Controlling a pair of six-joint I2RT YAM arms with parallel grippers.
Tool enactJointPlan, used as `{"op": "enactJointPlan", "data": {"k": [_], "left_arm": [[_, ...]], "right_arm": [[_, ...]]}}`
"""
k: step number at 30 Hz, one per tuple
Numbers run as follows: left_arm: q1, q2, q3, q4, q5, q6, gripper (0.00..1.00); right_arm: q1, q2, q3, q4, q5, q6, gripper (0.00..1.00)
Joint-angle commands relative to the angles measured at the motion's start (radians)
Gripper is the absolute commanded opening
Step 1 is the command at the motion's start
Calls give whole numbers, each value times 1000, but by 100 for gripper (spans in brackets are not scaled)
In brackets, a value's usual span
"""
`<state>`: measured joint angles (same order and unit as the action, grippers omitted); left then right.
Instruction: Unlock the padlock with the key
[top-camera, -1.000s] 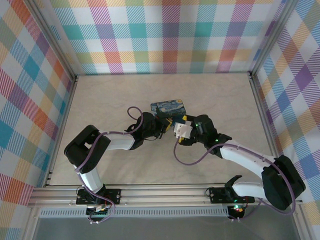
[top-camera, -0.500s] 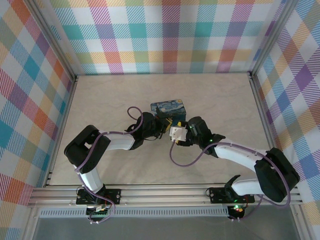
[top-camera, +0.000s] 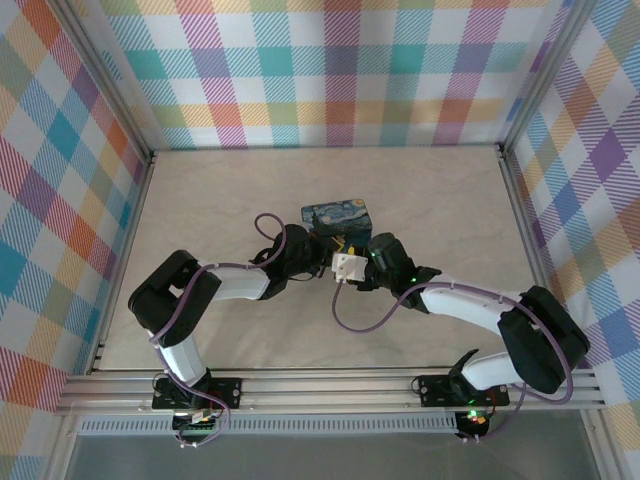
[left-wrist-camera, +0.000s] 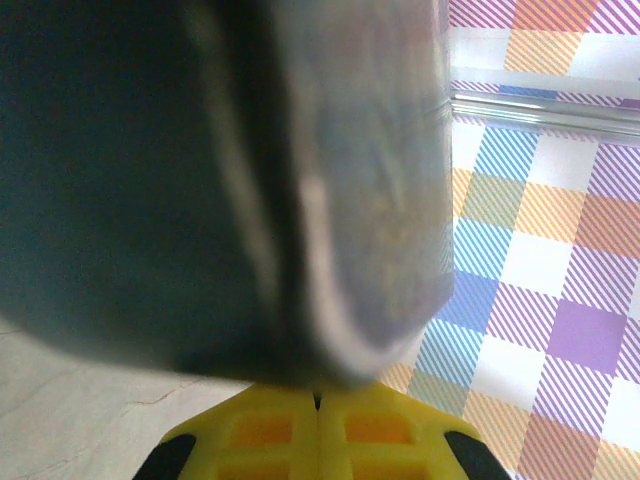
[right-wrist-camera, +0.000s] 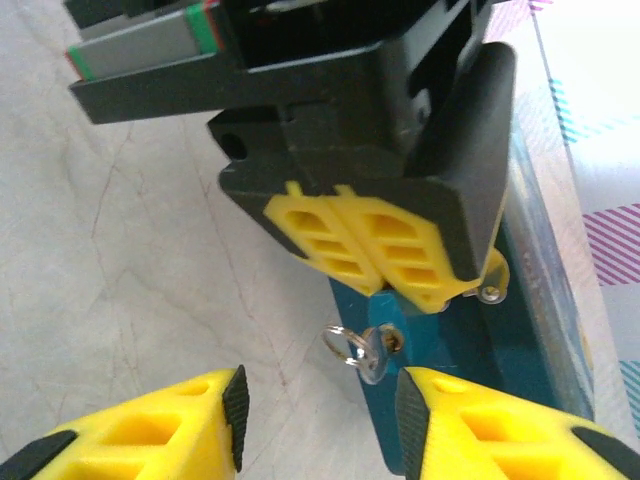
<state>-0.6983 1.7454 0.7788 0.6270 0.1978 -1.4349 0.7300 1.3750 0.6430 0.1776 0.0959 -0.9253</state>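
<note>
Locate the left gripper (right-wrist-camera: 378, 288) at upper centre of the right wrist view, clamped shut, tips touching the padlock (right-wrist-camera: 425, 335) just below; pinch on it unconfirmed. Note the key (right-wrist-camera: 377, 347), ring (right-wrist-camera: 343, 347) attached, apparently seated in the padlock's left face, and the right gripper (right-wrist-camera: 320, 395) at the bottom edge, part-open, gripping nothing. Judge the step as key grasp: advance, centre the key head in the gap, close, then turn.

Left arm (top-camera: 236, 283) bent inward, jaws shut; right arm (top-camera: 470, 298) opposite, jaws apart.
</note>
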Motion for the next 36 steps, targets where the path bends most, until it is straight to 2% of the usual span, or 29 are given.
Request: {"op": "enactJointPlan", "data": {"k": [1,14,23,32,36], "left_arm": [[-6,-24,22,20,0,-13,2],[-6,-23,21,27,2,-16,2],[-6,-18,22,26,5,-19,2],[-6,-20,19,26,2,-22,2],[-5,-21,19,25,2,-22,2]], "right_arm": [[9,14,33,41,9,-1,43],[17,39,41,69,41,-3,34],[22,59,42,94,60,2,21],[24,73,51,103,94,22,1],[26,69,51,102,112,35,0]]}}
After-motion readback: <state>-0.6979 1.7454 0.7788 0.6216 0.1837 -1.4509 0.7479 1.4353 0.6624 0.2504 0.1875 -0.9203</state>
